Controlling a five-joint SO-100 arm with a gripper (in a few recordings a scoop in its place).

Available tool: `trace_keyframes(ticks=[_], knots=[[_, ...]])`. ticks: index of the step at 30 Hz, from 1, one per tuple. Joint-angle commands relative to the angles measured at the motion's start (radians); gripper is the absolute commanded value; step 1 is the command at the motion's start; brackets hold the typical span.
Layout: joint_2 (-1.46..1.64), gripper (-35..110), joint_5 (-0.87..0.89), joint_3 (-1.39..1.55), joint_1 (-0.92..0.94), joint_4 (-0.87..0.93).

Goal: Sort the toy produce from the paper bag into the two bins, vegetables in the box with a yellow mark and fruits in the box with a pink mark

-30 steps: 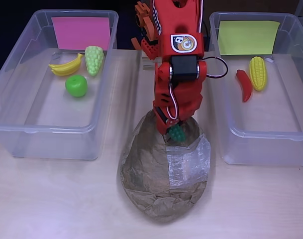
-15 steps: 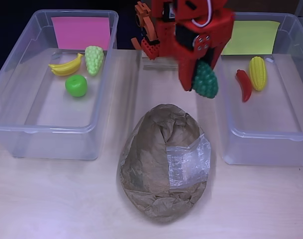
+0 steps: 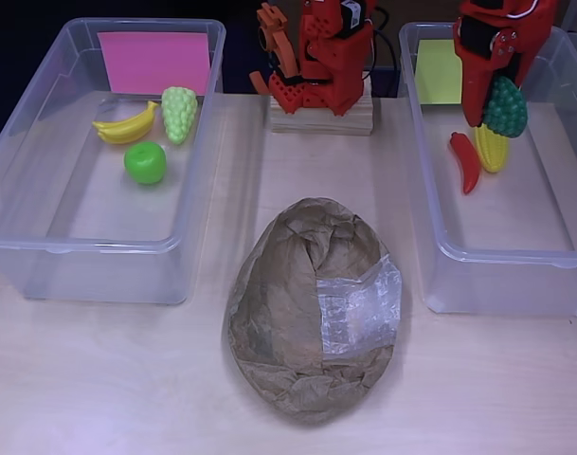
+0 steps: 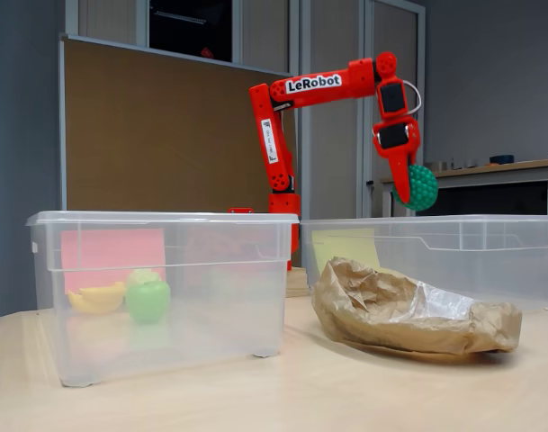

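Hand [image 3: 496, 112] at the upper right of the overhead view is closed on a dark green bumpy vegetable [image 3: 505, 106], held above the right bin [image 3: 477, 254] with the yellow mark [image 3: 439, 72]. Below it lie a corn cob [image 3: 491, 150] and a red pepper [image 3: 464, 161]. Brown paper bag [image 3: 315, 308] rests on the table [image 3: 127, 379] at the lower centre.

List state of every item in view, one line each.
hand: shut on green bumpy toy, above yellow-mark bin
green bumpy toy: held, in the air
paper bag: lying on table, crumpled
yellow-mark bin: holds corn, red pepper
pink-mark bin: holds banana, green apple, pale grapes
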Motion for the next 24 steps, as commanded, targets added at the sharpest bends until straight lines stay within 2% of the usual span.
trace_keyframes(ticks=[1,6,10,17,24], knots=[[0.046,8,0.212,0.138,-0.115,-0.101],[0.109,9,0.534,0.419,-0.276,-0.270],[0.135,18,0.707,0.555,-0.362,-0.353],[0.163,35,0.765,0.652,-0.379,-0.423],[0.135,35,0.713,0.566,-0.353,-0.380]])
